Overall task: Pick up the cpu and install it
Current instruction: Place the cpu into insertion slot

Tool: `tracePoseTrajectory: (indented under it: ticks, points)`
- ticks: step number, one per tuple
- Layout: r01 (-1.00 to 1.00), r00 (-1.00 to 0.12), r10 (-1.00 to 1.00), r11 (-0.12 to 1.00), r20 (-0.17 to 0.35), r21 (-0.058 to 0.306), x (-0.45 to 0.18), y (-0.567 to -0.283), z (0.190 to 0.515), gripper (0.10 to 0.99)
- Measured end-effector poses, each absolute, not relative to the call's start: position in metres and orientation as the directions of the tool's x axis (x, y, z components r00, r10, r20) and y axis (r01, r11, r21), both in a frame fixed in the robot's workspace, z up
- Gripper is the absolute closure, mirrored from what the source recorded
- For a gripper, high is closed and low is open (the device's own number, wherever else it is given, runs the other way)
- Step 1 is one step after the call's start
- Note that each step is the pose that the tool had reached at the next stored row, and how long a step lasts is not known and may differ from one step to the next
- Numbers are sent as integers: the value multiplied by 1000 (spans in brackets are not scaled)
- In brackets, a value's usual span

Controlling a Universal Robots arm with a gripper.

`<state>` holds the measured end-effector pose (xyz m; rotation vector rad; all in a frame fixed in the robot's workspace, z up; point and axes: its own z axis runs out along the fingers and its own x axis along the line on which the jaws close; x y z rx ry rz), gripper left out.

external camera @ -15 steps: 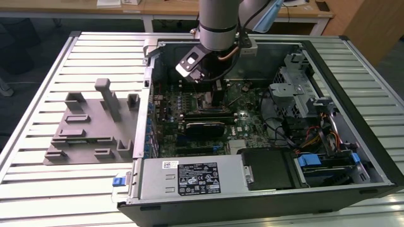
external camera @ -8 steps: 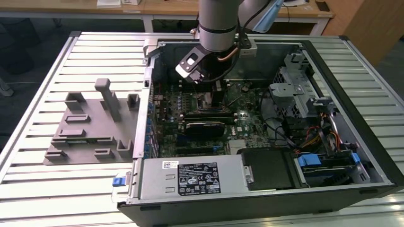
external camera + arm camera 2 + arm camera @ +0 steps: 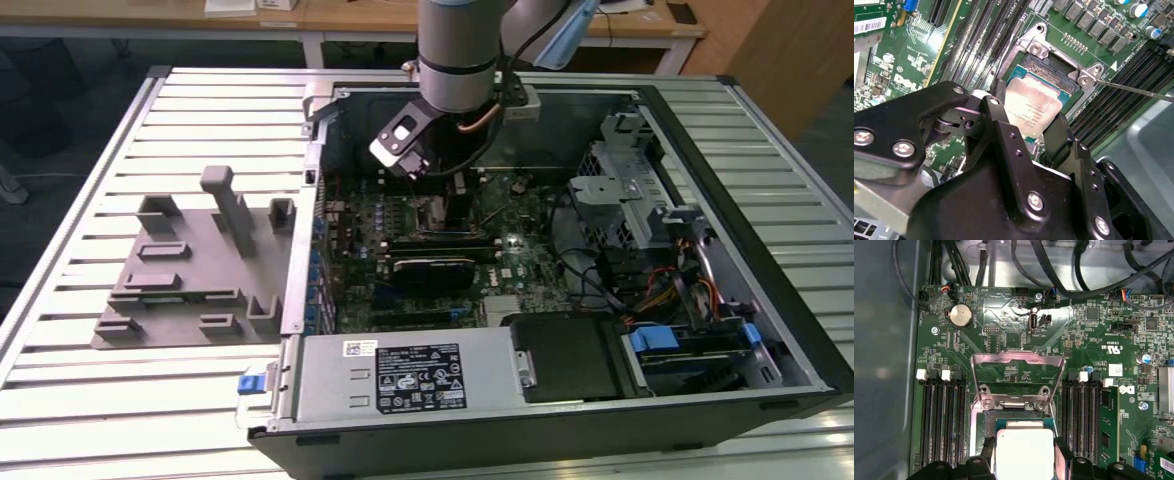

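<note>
While the arm [image 3: 461, 50] reaches straight down into the open PC case [image 3: 534, 440], its black hand [image 3: 1030, 116] is clamped on the cpu [image 3: 1035, 109], a flat square with a matte silver lid, right at the motherboard socket [image 3: 1054, 65].

Grey cylindrical arm [image 3: 458, 40] with pale-blue joint cap [image 3: 567, 35], copper-coloured cable [image 3: 477, 122], black hand [image 3: 1029, 112] with silver screws [image 3: 1035, 201].

The gripper [image 3: 1025, 467] clamps the cpu [image 3: 1025, 449] by two edges over the socket [image 3: 985, 426]; the open load plate [image 3: 1017, 371] lies just ahead.
</note>
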<state>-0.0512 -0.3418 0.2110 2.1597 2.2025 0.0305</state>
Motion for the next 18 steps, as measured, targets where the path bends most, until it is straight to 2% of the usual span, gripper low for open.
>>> tracePoseTrajectory:
  ticks: [18]
  points:
    - [998, -19, 999, 20, -27, 55, -51, -340, 206, 541]
